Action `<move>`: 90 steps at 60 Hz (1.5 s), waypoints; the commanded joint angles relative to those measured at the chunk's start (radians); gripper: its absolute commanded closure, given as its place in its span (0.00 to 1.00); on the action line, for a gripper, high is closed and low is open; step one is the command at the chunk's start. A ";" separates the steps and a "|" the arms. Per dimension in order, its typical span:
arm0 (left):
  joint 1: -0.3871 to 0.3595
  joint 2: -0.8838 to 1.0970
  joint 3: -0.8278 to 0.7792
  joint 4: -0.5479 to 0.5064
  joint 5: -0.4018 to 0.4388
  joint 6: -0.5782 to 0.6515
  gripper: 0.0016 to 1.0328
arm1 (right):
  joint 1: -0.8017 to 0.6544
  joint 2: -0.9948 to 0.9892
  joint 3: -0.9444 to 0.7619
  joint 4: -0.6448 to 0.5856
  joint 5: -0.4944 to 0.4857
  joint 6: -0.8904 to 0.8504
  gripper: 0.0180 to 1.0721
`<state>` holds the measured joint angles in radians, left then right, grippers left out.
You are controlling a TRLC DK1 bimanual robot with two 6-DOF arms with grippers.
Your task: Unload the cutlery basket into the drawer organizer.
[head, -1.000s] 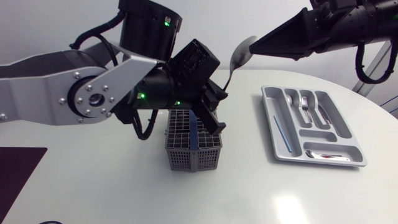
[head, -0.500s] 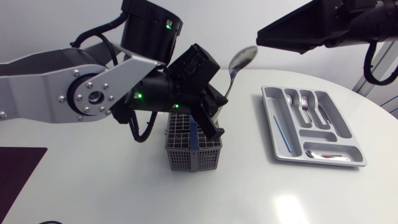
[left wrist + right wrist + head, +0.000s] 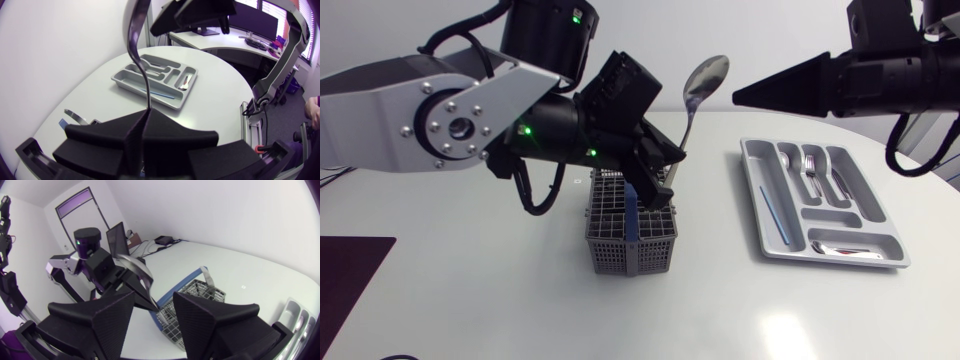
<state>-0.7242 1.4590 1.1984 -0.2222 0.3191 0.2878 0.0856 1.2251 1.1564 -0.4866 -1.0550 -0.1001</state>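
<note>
Left end effector point(image 3: 146, 120) pinches the spoon point(image 3: 704, 80) low on its thin handle, bowl up, above the grey mesh cutlery basket point(image 3: 630, 235). Right end effector point(image 3: 740, 96) is spread and empty, at 3 o'clock of the bowl, apart from it.

Risk: the polished, curved steel handle may pivot or slip between the matte wedge fingers at handover.

Drawer organizer point(image 3: 752, 195) is smooth grey plastic, at 3 o'clock of the basket.

My silver-grey left arm point(image 3: 430, 115) is stretched toward the middle, its matte black left gripper point(image 3: 146, 114) closed on the handle of a shiny metal spoon point(image 3: 703, 80), while the matte black right gripper point(image 3: 154, 305) hangs high with its fingers apart.
</note>
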 commanded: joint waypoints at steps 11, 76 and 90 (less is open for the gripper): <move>0.035 0.058 0.092 -0.014 0.014 -0.098 0.79 | 0.144 -0.113 -0.121 0.102 0.331 0.023 0.44; 0.080 0.132 0.191 -0.032 0.046 -0.308 0.79 | 0.391 0.007 -0.093 0.319 0.759 0.166 0.46; 0.080 0.139 0.194 -0.037 0.058 -0.308 0.79 | 0.394 0.045 -0.054 0.327 0.780 0.188 0.51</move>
<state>-0.6491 1.5803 1.3533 -0.2611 0.3634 -0.0010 0.4706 1.2472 1.0691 -0.1749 -0.2855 0.0566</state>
